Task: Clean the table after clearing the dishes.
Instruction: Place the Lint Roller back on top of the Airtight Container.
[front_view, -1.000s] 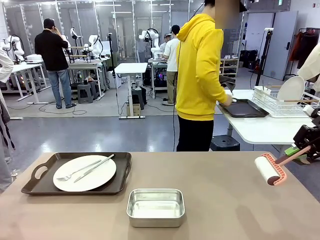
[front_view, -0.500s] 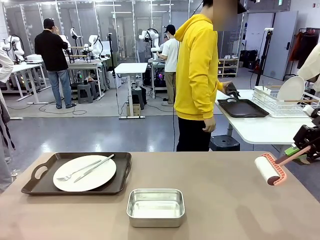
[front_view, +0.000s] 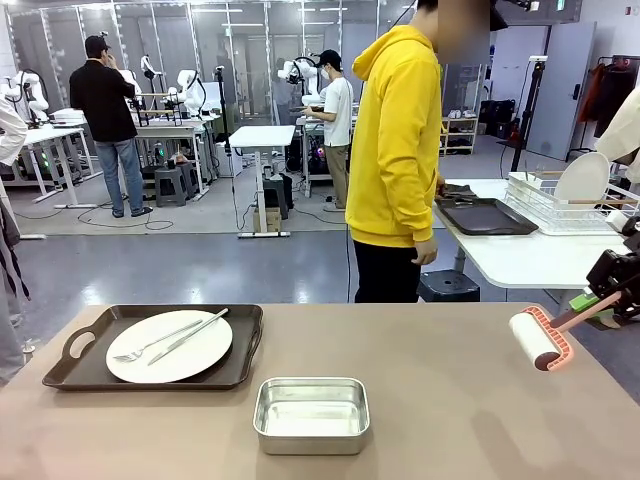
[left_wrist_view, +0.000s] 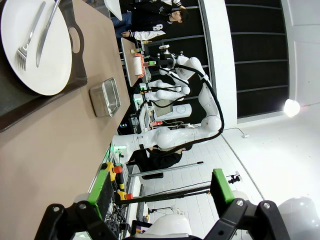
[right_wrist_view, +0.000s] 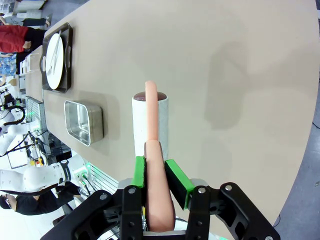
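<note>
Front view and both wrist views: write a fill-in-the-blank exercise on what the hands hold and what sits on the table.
1. The right hand is shut on the handle of the roller, while the left hand is ____.
2. The steel pan on the table is ____ inside.
3. The plate on the tray carries a knife and a ____.
4. The person at the far side wears a ____ hoodie.
Missing words: open; empty; fork; yellow.

The dark brown handled tray (front_view: 243, 345) lies at the left of the taupe-brown rectangular table (front_view: 450, 420) and bears a round white plate (front_view: 185, 365) with silver cutlery (front_view: 172, 338) on it. The small steel pan (front_view: 311, 415) lies right of the tray, nearer the front. The pink-framed roller (front_view: 535, 340) is at the right edge, apparently off the surface.
</note>
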